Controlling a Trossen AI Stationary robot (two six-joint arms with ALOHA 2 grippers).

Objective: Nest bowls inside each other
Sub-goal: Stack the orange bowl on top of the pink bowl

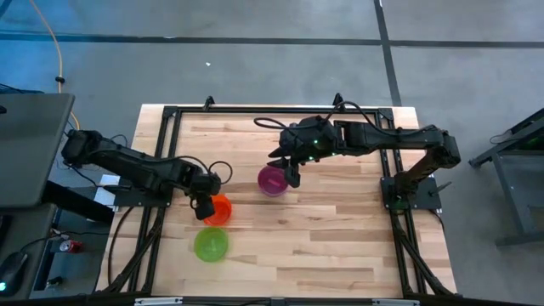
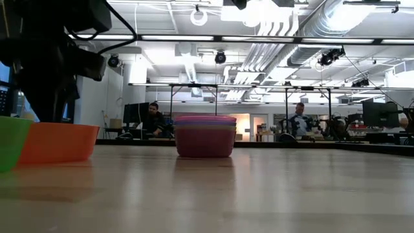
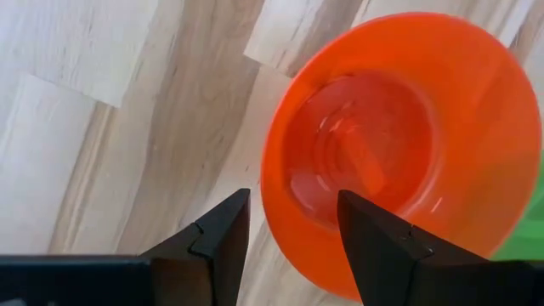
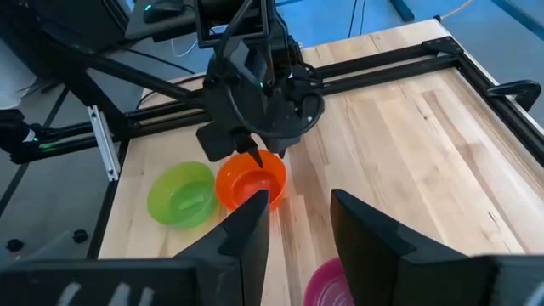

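**Left gripper straddles orange bowl rim; right gripper open over pink stack**

High view: left gripper (image 1: 204, 202) sits at the near-left edge of the orange bowl (image 1: 218, 209), left of table (image 1: 340, 246) centre. Green bowl (image 1: 211, 244) is just beside the orange one, toward the front edge, possibly touching; can't tell. Right gripper (image 1: 287, 167) hangs over the upper-right edge of the pink stack (image 1: 272, 180) near the table's middle. Finger gaps not readable from here.

Low view: orange bowl (image 2: 58, 142) upright at left, overlapping the green bowl (image 2: 11, 142) at the frame edge. Stack (image 2: 206, 136) stands upright mid-table, several rims layered: purple on top, pinkish below. Dark arm parts above the orange bowl; fingers not clear. People sit in the room beyond.

Left wrist view: left gripper (image 3: 293, 234) part open, one finger (image 3: 221, 234) outside the orange bowl (image 3: 408, 144) over bare wood, the other (image 3: 378, 242) over the bowl's inside, rim between them. Not closed on the rim; contact can't be told. Sliver of green bowl (image 3: 529, 234) past the orange.

Right wrist view: right gripper (image 4: 297, 221) open, nothing between the fingers. Pink stack (image 4: 327, 285) shows just by the fingertips. Farther off, the left gripper (image 4: 246, 153) is down on the orange bowl (image 4: 251, 180), green bowl (image 4: 181, 195) next to it.
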